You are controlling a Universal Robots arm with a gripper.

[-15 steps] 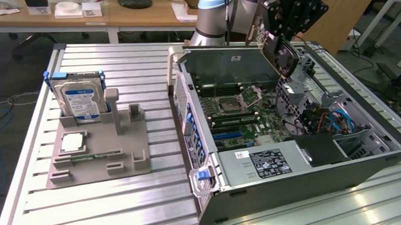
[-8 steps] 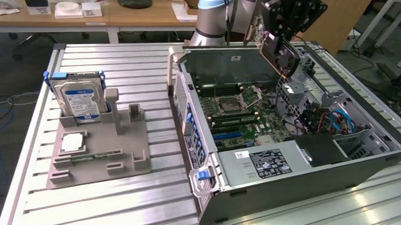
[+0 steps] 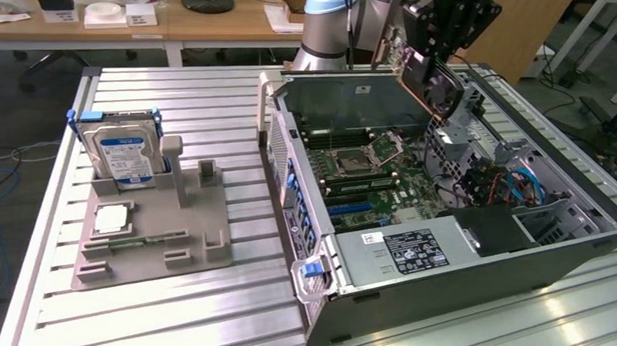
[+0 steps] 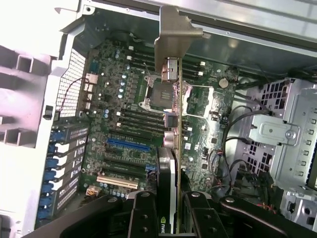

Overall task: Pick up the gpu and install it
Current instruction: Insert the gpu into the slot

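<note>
The gpu, a thin dark card, hangs tilted above the far end of the open computer case, and my gripper is shut on it. In the wrist view I see the gpu edge-on between my gripper fingers. Its pale metal bracket points away from the wrist, over the case's far wall. Below the card lies the green motherboard with its blue slot and a white slot. The card is clear of the board.
On the exterior view's left, a grey fixture holds a silver hard drive upright and a square processor chip. Inside the case are the power supply, a drive cage and loose cables. A wooden desk stands behind.
</note>
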